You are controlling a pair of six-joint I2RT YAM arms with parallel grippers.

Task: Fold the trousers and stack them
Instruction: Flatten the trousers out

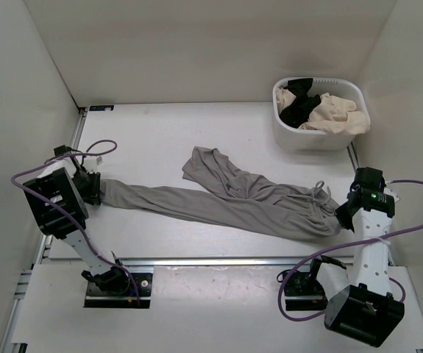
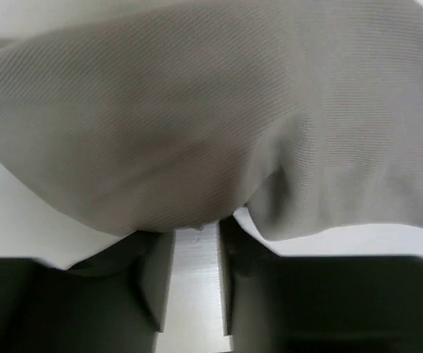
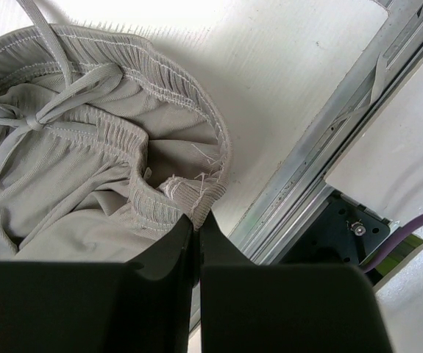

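Observation:
The grey trousers [image 1: 218,198] lie stretched across the table from left to right. One leg is folded back toward the middle [image 1: 207,163]. My left gripper [image 1: 93,187] is at the end of the long leg. In the left wrist view the cloth [image 2: 196,118] drapes over the fingertips and gathers into the left gripper [image 2: 196,228], whose jaws stand a little apart around it. My right gripper [image 1: 341,215] is shut on the elastic waistband [image 3: 189,195] at its frayed edge, next to the drawstring bow [image 3: 27,121]. The right gripper [image 3: 196,218] shows no gap.
A white basket [image 1: 320,138] stands at the back right with a black garment [image 1: 298,107] and a beige garment [image 1: 332,114] in it. A metal rail [image 1: 233,260] runs along the table's near edge, close to my right gripper. White walls close in the left, back and right.

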